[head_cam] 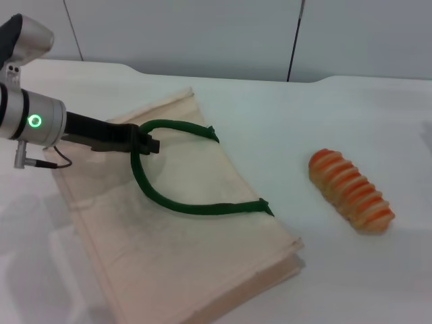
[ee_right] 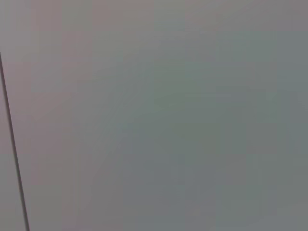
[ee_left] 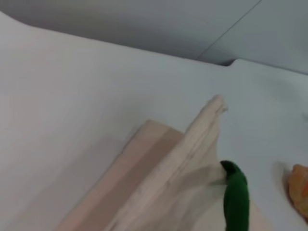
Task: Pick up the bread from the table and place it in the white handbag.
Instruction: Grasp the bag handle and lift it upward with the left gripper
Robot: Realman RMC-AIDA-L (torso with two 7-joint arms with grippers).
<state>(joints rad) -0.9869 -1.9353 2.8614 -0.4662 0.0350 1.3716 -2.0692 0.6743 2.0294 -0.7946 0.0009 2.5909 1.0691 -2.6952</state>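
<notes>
Here, the left gripper (head_cam: pixel 147 143) is closing on the green strap handle (head_cam: pixel 177 202) of the white handbag (head_cam: pixel 196 270), which lies flat on the table (head_cam: pixel 351 121). The bread (head_cam: pixel 351 191) sits on the table to the right, well apart from the bag. The right gripper is out of sight, so I cannot tell how it stands.

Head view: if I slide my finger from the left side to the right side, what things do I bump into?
The robot's left gripper on its grey and black arm → the green looped strap handle on the flat cream cloth handbag → bare white table → the small ridged orange-and-cream bread.
</notes>
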